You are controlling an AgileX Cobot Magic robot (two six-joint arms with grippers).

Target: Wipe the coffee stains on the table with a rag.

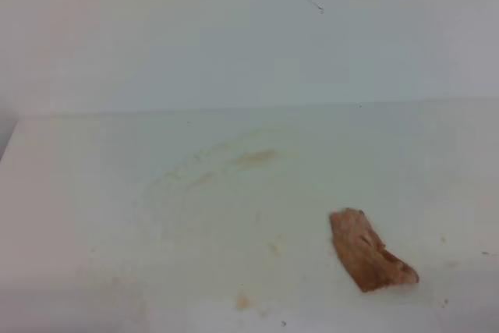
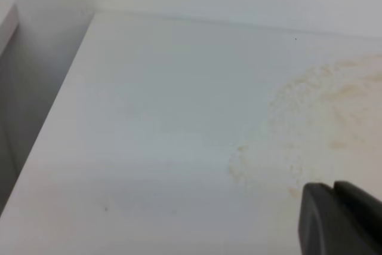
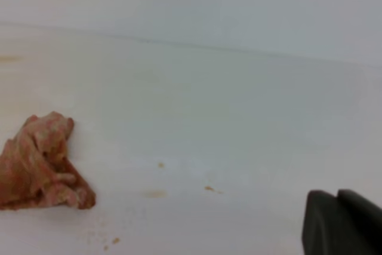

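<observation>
With the rag [image 1: 369, 249] lying bunched and loose on the table [image 1: 86, 193] at front right — nothing is gripping it, and the right gripper [image 3: 337, 222] is looking pressed shut and empty, well apart from it — re-grasping it before sweeping toward the faint coffee stains [image 1: 251, 158] is looking wise, while the left gripper [image 2: 335, 218] is hovering beside them, its jaws too cropped to tell.
</observation>
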